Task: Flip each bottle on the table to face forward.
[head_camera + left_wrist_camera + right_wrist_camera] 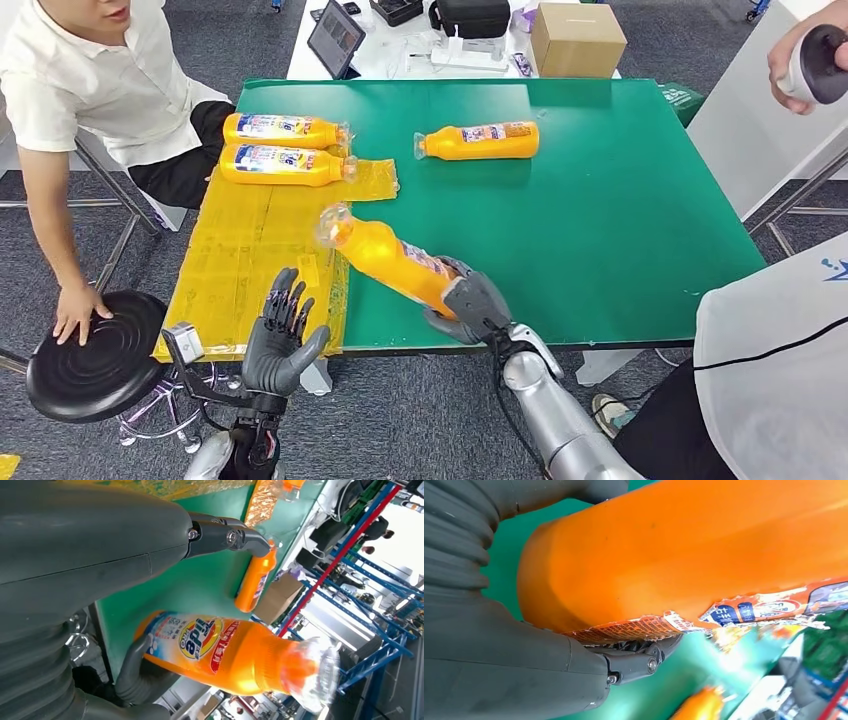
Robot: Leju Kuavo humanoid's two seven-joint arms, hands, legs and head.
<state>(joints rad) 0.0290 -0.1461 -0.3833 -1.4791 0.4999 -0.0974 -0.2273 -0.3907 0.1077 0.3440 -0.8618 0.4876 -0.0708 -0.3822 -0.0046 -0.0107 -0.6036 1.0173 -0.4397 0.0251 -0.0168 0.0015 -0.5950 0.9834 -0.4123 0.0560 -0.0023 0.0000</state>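
While right hand (472, 305) grips tilted bottle (385, 255), person (90, 70) sits beside table (620, 200).

Head cam sits high on the robot, looking forward and down over the green table (620, 200), with both arms coming in from below. Left wrist cam rides right behind the left hand (90, 580), turned sideways, looking across the table toward the far shelving. Right wrist cam is jammed right up against the held bottle (684, 555), super close. All three views share that bottle (390, 258) and the table's green surface.
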